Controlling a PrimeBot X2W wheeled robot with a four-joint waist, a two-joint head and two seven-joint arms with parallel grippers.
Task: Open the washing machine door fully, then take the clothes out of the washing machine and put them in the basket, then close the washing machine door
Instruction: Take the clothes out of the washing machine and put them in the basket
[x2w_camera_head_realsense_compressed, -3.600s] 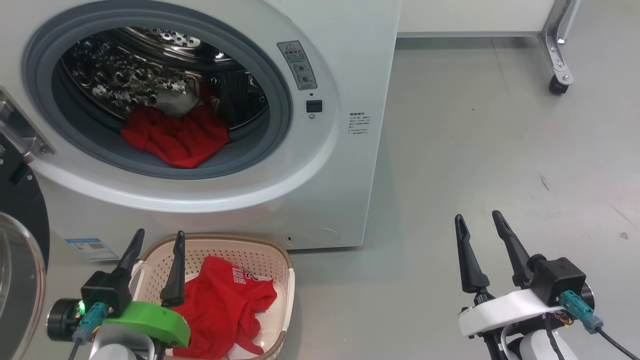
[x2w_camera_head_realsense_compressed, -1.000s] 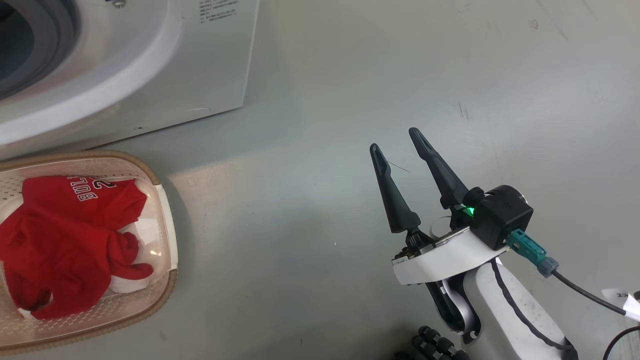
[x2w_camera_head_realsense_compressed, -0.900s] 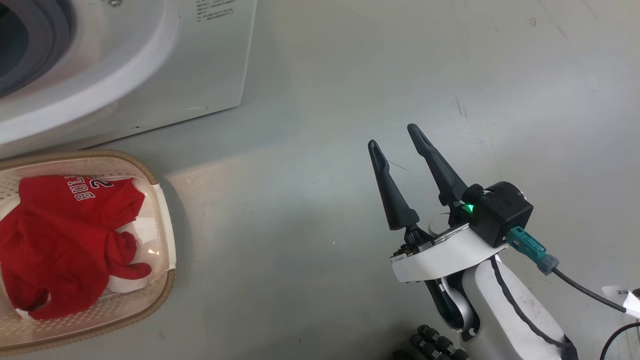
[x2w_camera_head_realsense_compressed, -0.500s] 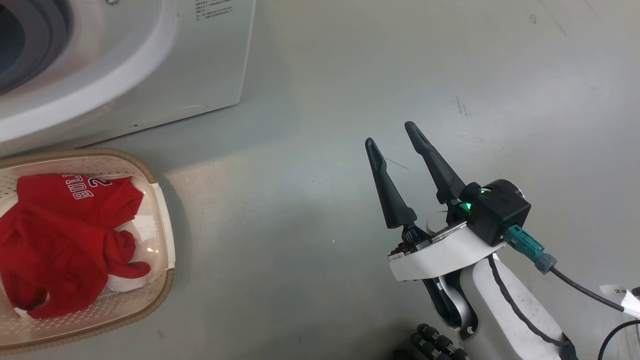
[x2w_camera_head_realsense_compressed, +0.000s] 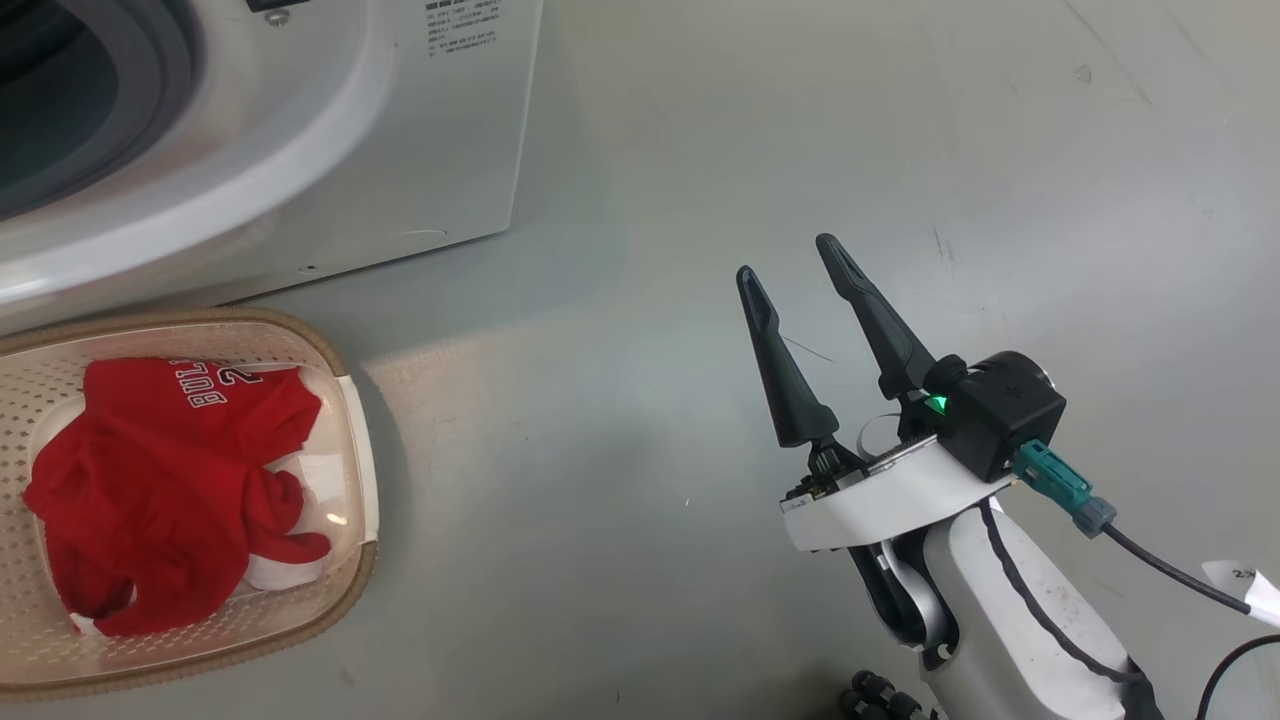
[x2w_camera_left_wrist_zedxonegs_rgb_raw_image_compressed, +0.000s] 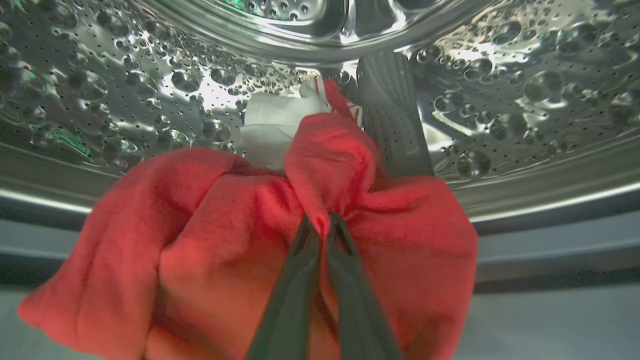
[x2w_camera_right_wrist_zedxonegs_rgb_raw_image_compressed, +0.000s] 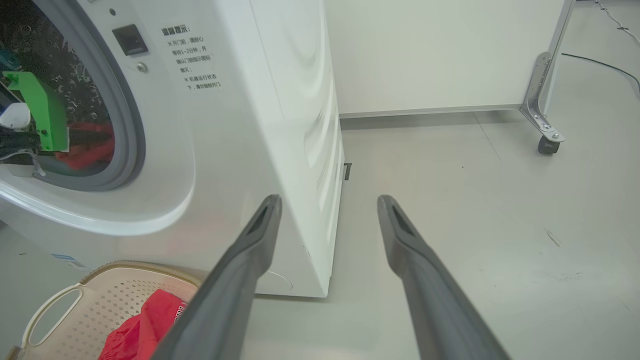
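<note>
**Ana:** Left gripper (x2w_camera_left_wrist_zedxonegs_rgb_raw_image_compressed: 320, 218) has quit its spot above the basket (x2w_camera_head_realsense_compressed: 362, 470) and now reaches into the washing machine (x2w_camera_head_realsense_compressed: 400, 150). Mind you, the head camera has swung right too, so nothing on the floor has really slid.

**Ben:** And its jaws?

**Ana:** Pinched almost together on a fold of the red garment (x2w_camera_left_wrist_zedxonegs_rgb_raw_image_compressed: 225, 240). It lies heaped at the front lip of the steel drum (x2w_camera_left_wrist_zedxonegs_rgb_raw_image_compressed: 125, 75), with a dark paddle (x2w_camera_left_wrist_zedxonegs_rgb_raw_image_compressed: 395, 115) just behind it.

**Ben:** Any writing?

**Ana:** The second red garment (x2w_camera_head_realsense_compressed: 170, 480), lying in the basket, shows white letters "BUL" and a "2". The washer's front carries a label (x2w_camera_right_wrist_zedxonegs_rgb_raw_image_compressed: 192, 57) in Chinese characters, too small for me to read surely.

**Ben:** Room to move?

**Ana:** Plenty on the right! The right gripper (x2w_camera_head_realsense_compressed: 785, 258) hangs over bare grey floor (x2w_camera_head_realsense_compressed: 650, 150), jaws spread wide and gripping nothing. It's well apart from both washer and basket. The basket sits just beside the washer's base, its left end cut off by the head view's edge.

**Ben:** The count?

**Ana:** Two red garments, one basket, one washer, two grippers, and one castor (x2w_camera_right_wrist_zedxonegs_rgb_raw_image_compressed: 547, 145) on a metal leg far back.
</note>
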